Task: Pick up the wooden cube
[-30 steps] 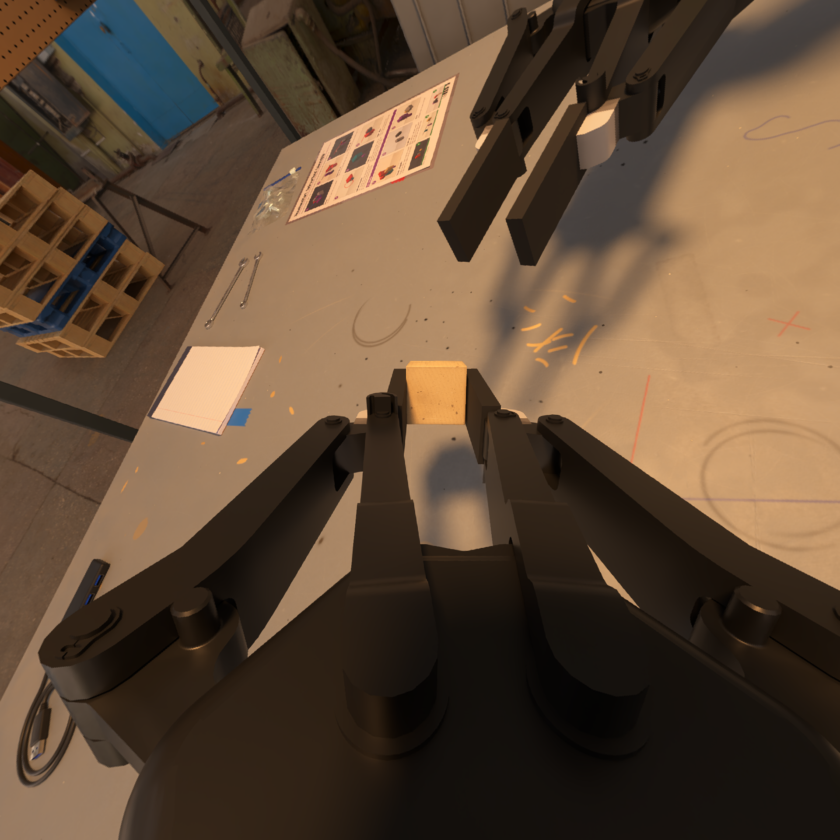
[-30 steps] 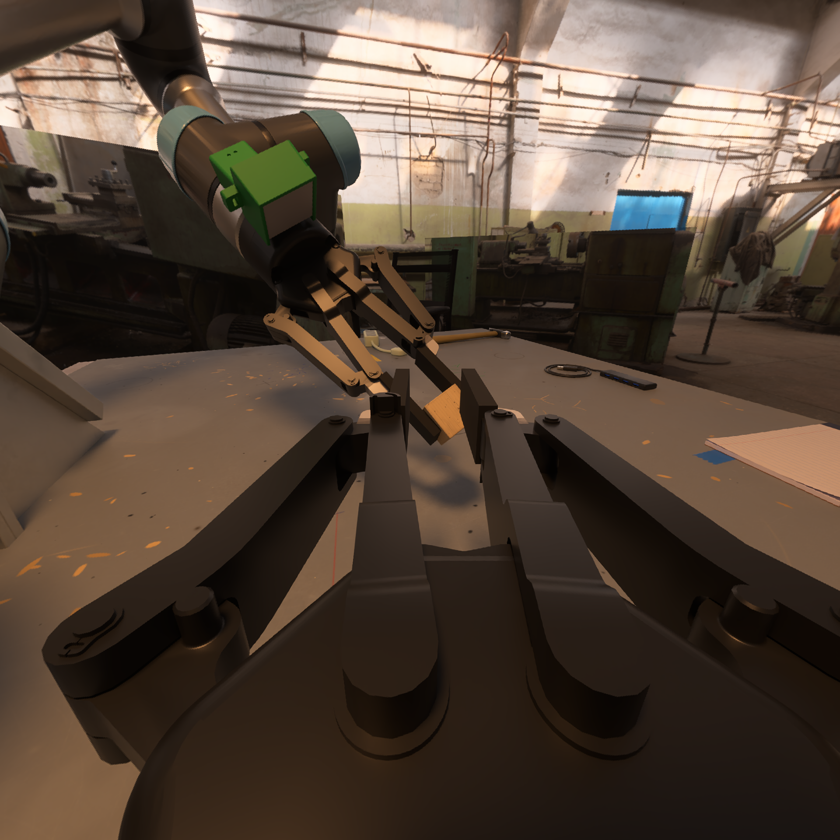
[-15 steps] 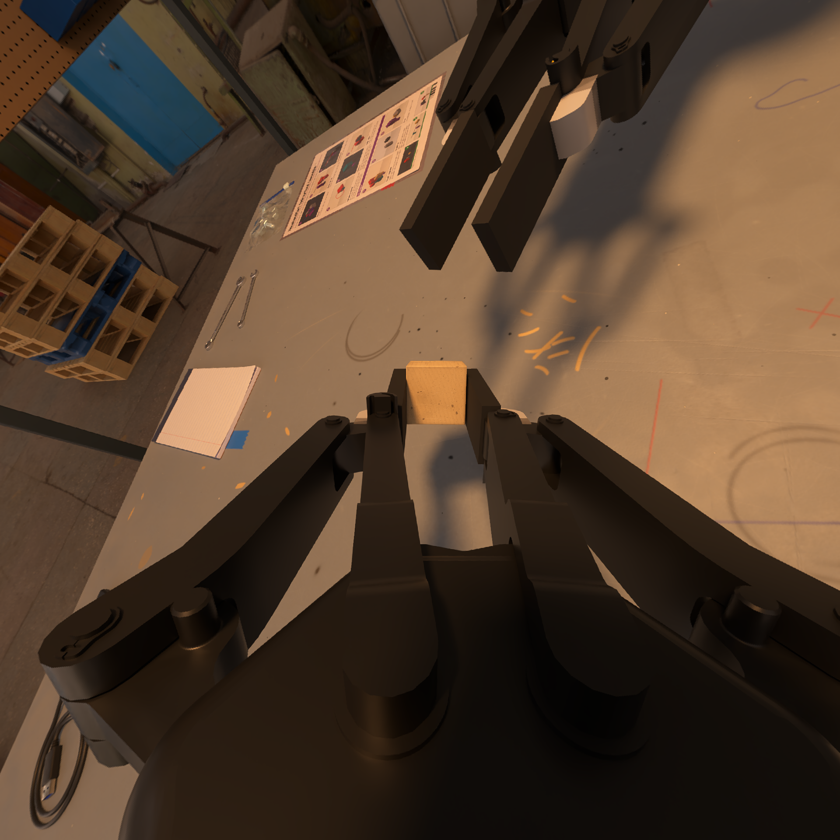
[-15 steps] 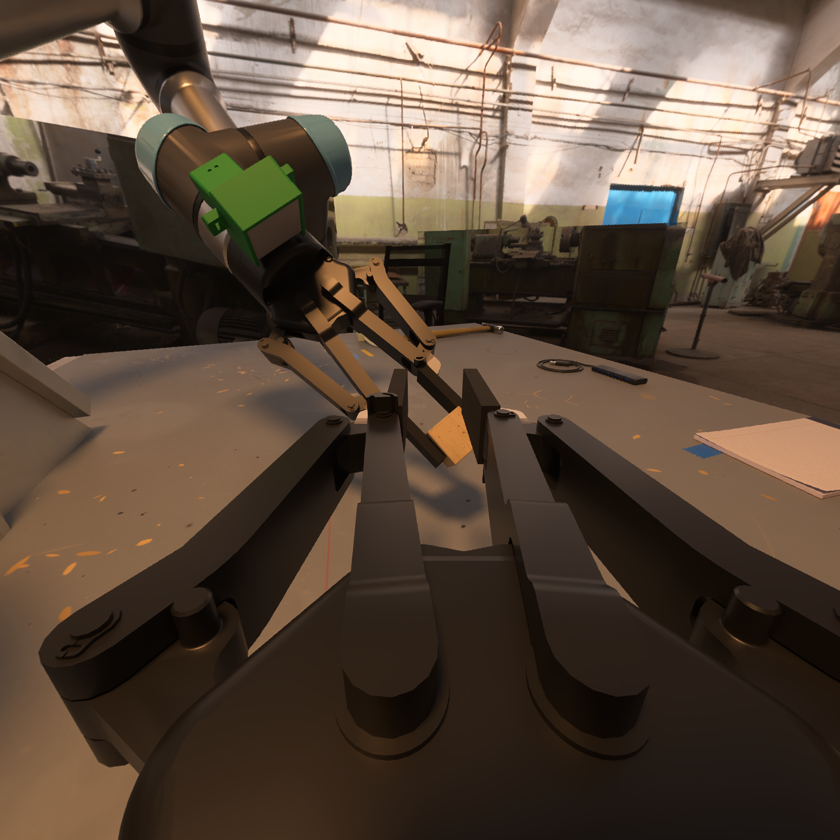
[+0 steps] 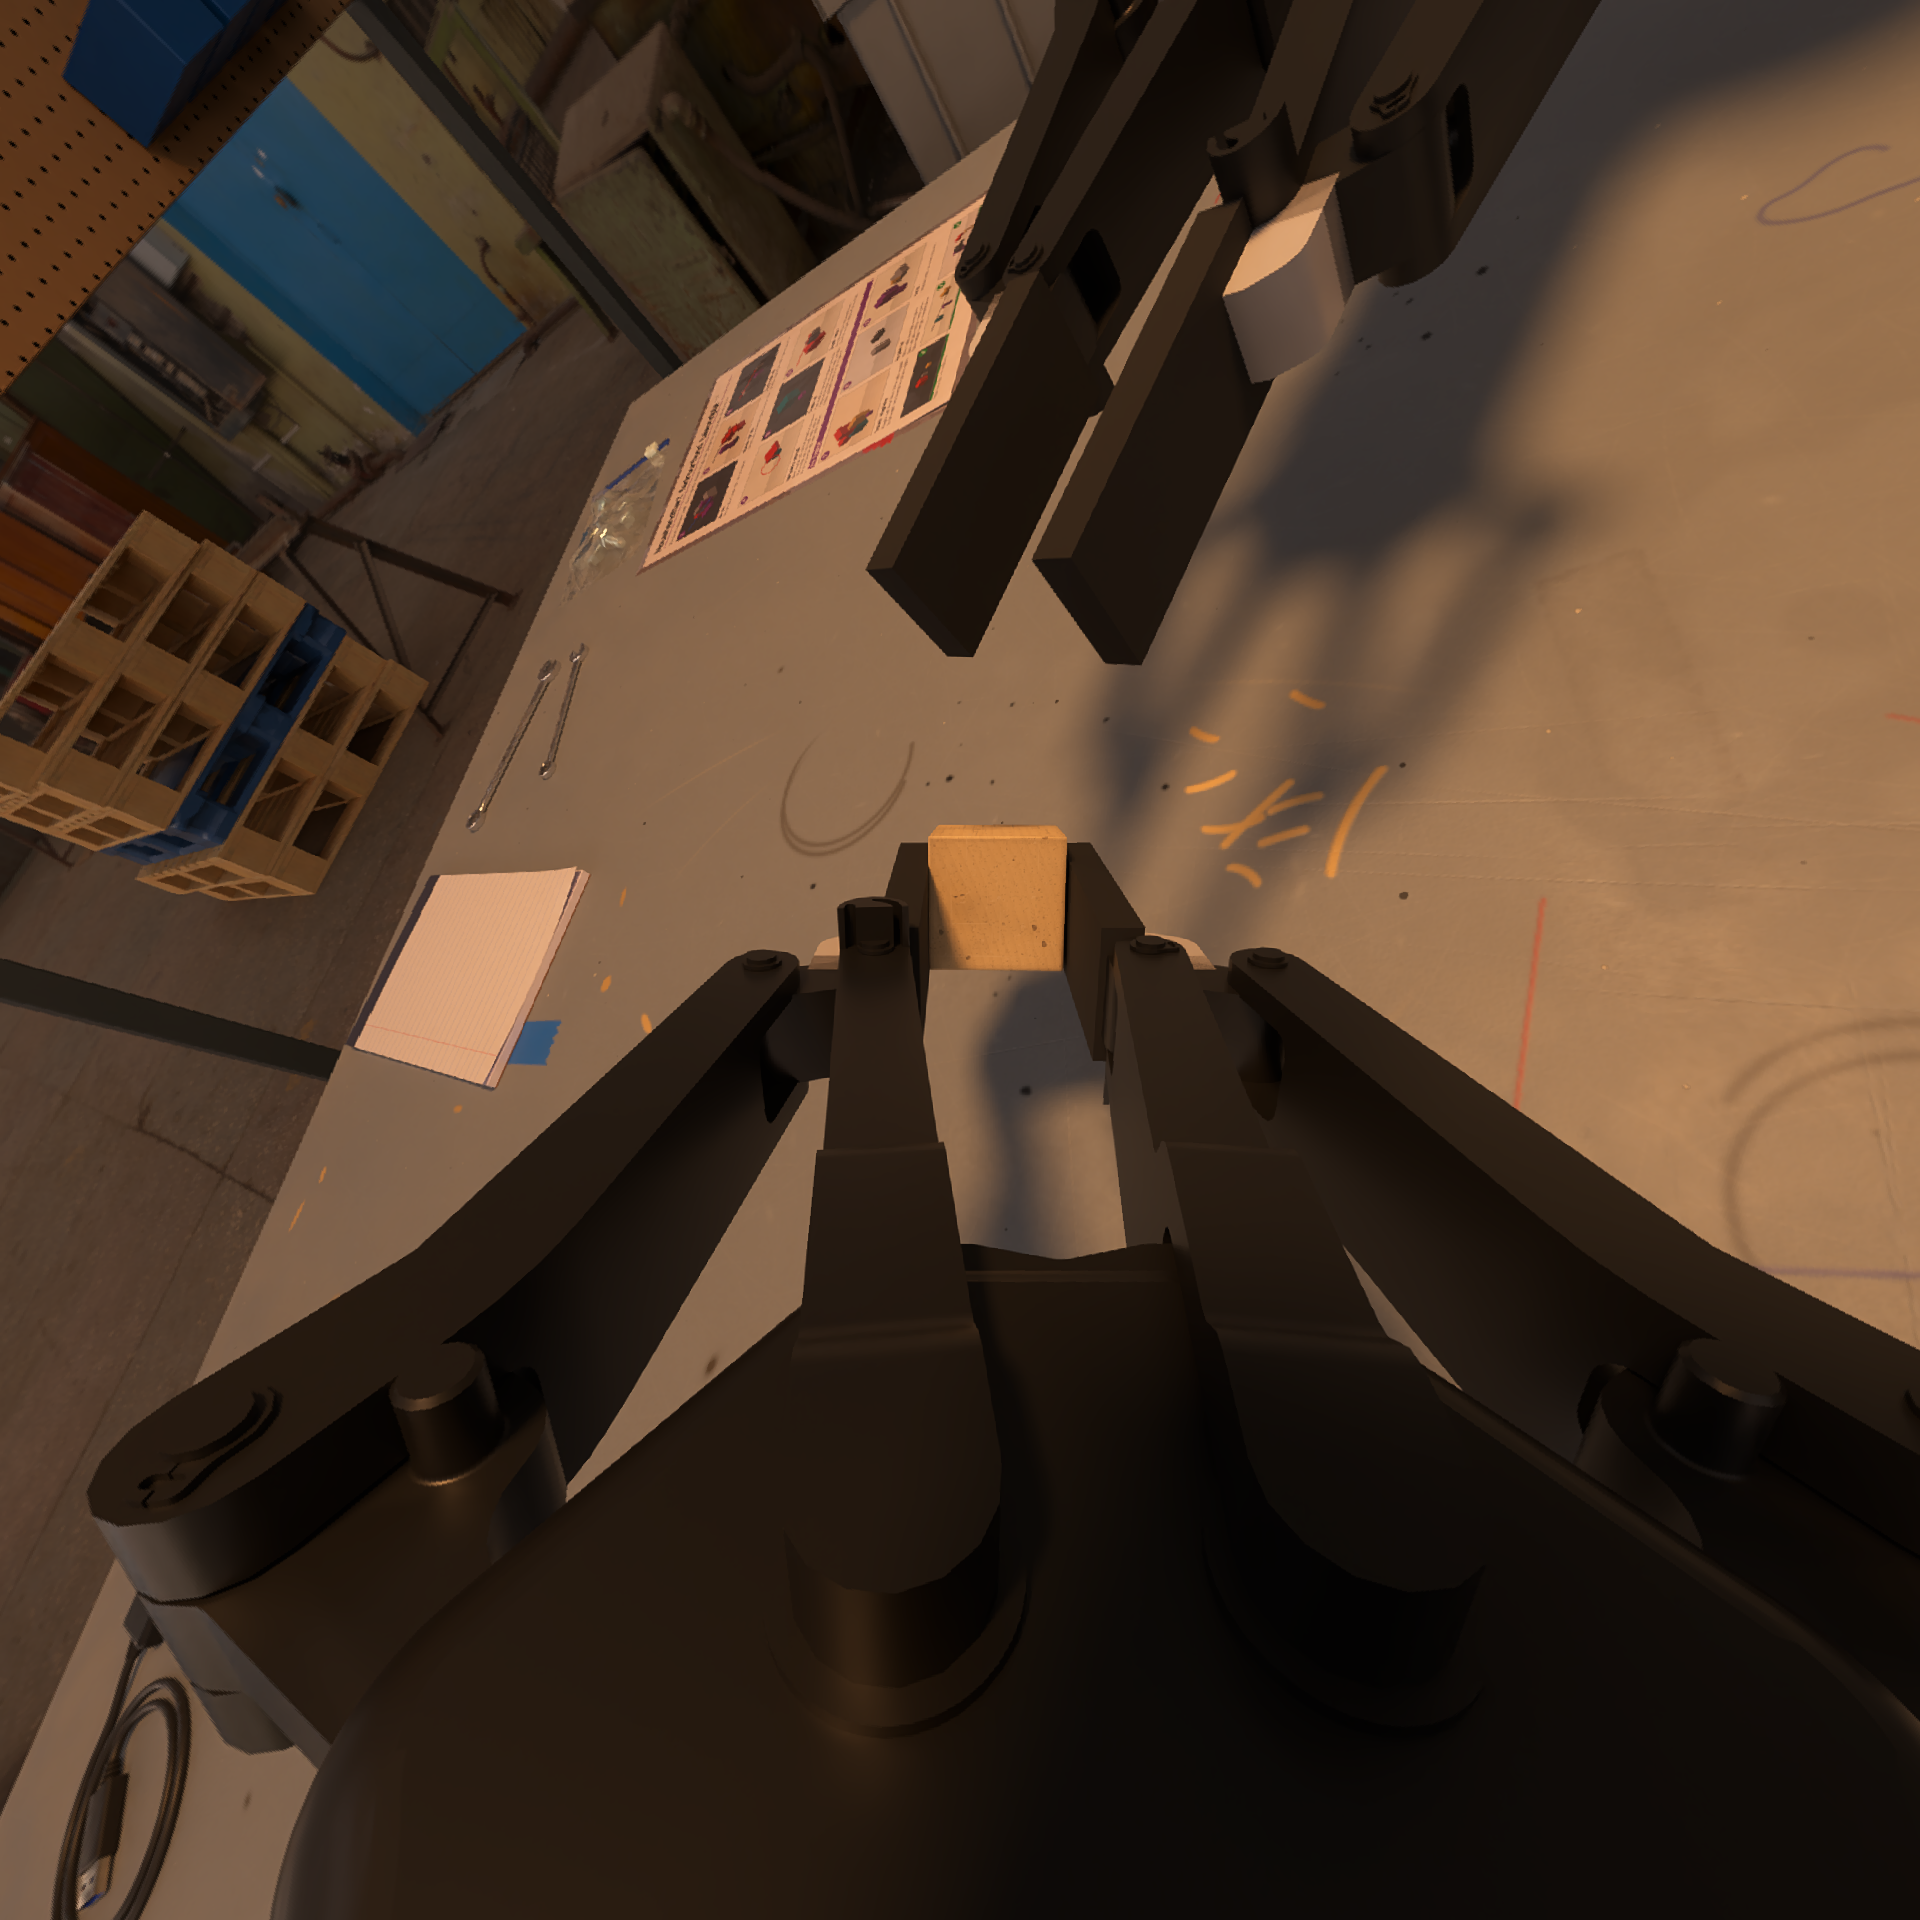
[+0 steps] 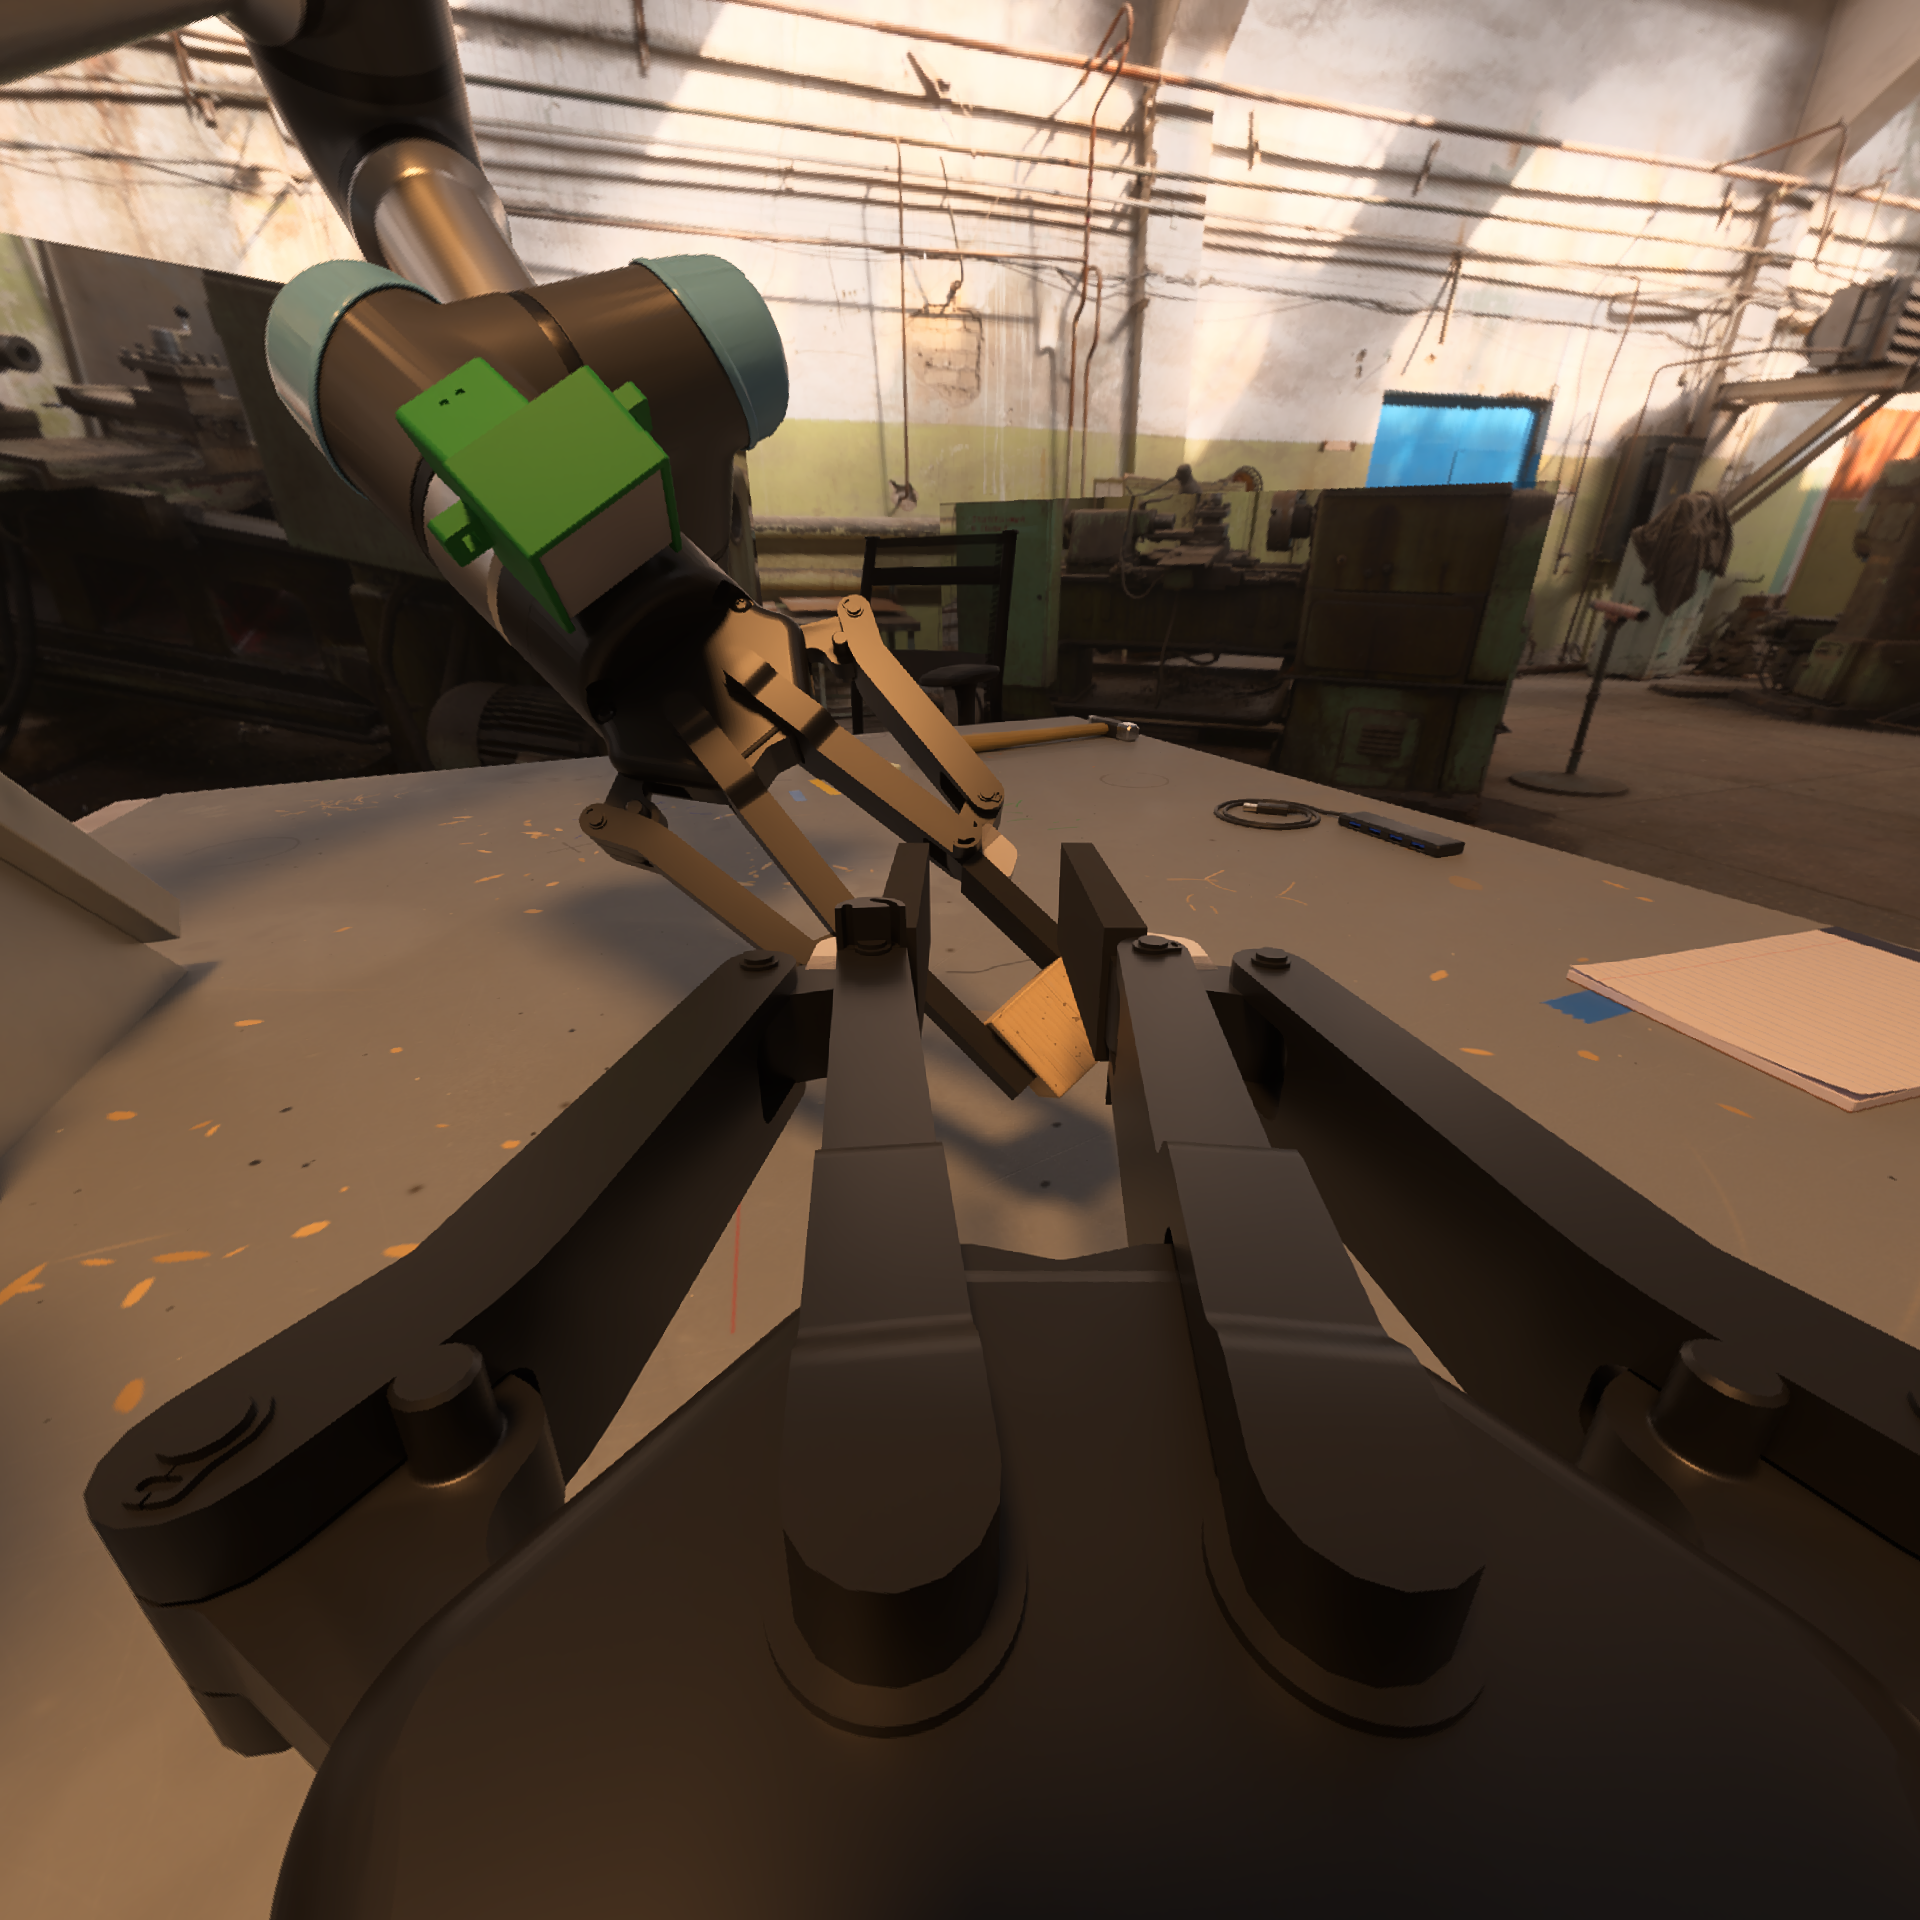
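The wooden cube (image 5: pixel 997 899) is a pale tan block clamped between the fingers of my left gripper (image 5: pixel 997 862). In the right wrist view the cube (image 6: pixel 1044 1029) hangs tilted in the left gripper (image 6: pixel 1039 1029), a little above the grey table (image 6: pixel 416 1039), with its shadow below. My right gripper (image 6: pixel 997 883) is empty, its jaws a cube's width apart, and it points at the cube from close by. In the left wrist view the right gripper (image 5: pixel 1013 623) hovers above and beyond the cube.
On the table's left side lie a notepad (image 5: pixel 468 977), two wrenches (image 5: pixel 520 738), a printed sheet (image 5: pixel 821 405) and a small plastic bag (image 5: pixel 613 520). A coiled cable (image 6: pixel 1268 814), a USB hub (image 6: pixel 1397 834) and a hammer (image 6: pixel 1049 732) lie at the far end.
The left gripper keeps its hold on the cube. In the right wrist view the left arm has grown larger and nearer, and the cube has shifted lower.
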Tool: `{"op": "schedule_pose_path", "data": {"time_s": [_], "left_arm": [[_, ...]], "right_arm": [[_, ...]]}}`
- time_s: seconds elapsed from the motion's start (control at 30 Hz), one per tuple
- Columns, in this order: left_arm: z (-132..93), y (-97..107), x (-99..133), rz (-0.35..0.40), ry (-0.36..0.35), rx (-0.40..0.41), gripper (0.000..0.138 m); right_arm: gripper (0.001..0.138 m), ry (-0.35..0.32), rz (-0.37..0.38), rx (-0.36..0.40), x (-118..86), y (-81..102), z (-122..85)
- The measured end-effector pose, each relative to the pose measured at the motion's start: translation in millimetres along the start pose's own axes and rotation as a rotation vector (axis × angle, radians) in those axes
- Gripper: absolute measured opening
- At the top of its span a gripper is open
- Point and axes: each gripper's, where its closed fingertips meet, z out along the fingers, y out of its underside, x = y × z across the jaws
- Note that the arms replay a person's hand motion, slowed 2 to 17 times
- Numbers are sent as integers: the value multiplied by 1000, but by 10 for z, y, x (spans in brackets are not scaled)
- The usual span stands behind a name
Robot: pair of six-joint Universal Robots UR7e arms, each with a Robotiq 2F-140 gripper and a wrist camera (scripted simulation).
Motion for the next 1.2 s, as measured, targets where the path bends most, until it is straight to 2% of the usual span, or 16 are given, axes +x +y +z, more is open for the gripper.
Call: {"op": "schedule_pose_path", "data": {"time_s": [0.6,1.2], "left_arm": [[160,-64,51,13,2,18,33],[229,-103,35,40,-48,28,33]], "right_arm": [[34,26,24,-36,75,80,20],[33,89,80,-114,217,237,45]]}}
